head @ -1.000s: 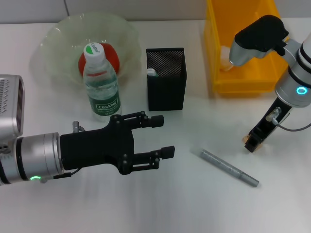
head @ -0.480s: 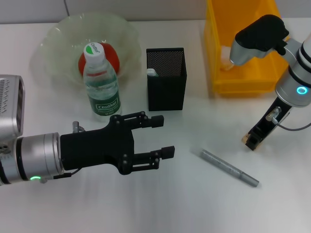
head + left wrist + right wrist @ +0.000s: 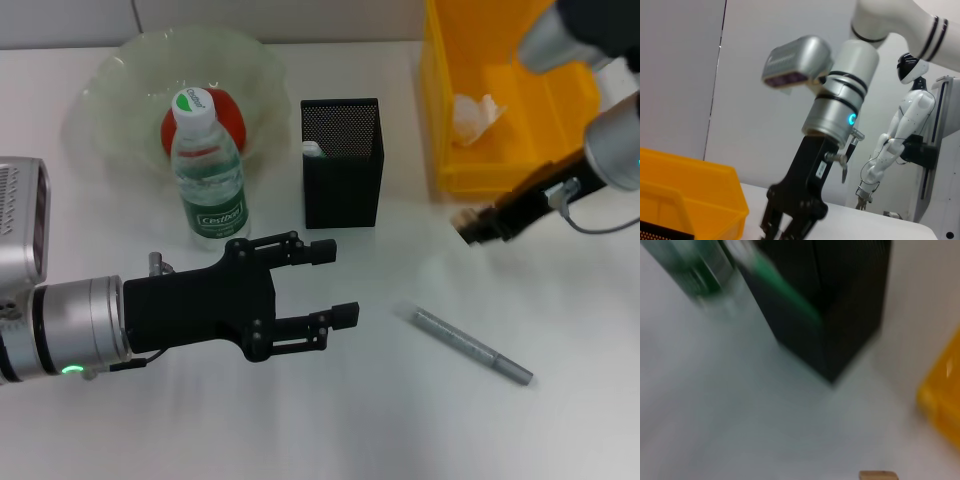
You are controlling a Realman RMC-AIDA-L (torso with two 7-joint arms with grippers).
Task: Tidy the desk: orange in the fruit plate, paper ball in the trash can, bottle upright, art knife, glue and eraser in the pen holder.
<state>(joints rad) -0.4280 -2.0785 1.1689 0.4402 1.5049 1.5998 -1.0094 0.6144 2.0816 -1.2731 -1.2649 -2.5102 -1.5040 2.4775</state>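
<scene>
My right gripper (image 3: 472,226) hangs above the desk (image 3: 380,420) between the pen holder (image 3: 342,160) and the trash can (image 3: 500,95), shut on the tan eraser (image 3: 463,217); the eraser (image 3: 878,475) also shows in the right wrist view. The art knife (image 3: 312,150) stands inside the pen holder. The grey glue (image 3: 472,346) lies flat on the desk. In the fruit plate (image 3: 115,75) rests the orange (image 3: 230,118), and the bottle (image 3: 207,170) stands upright before it. The paper ball (image 3: 475,118) lies in the trash can. My left gripper (image 3: 338,280) hovers open and empty at front left.
The right wrist view shows the pen holder (image 3: 840,305) with the green art knife (image 3: 785,290), and a corner of the trash can (image 3: 942,395). In the left wrist view the right gripper (image 3: 790,220) hangs beside the trash can (image 3: 690,200).
My right gripper has risen and swung left with the eraser, from the desk at the right towards the pen holder. The left arm has not moved.
</scene>
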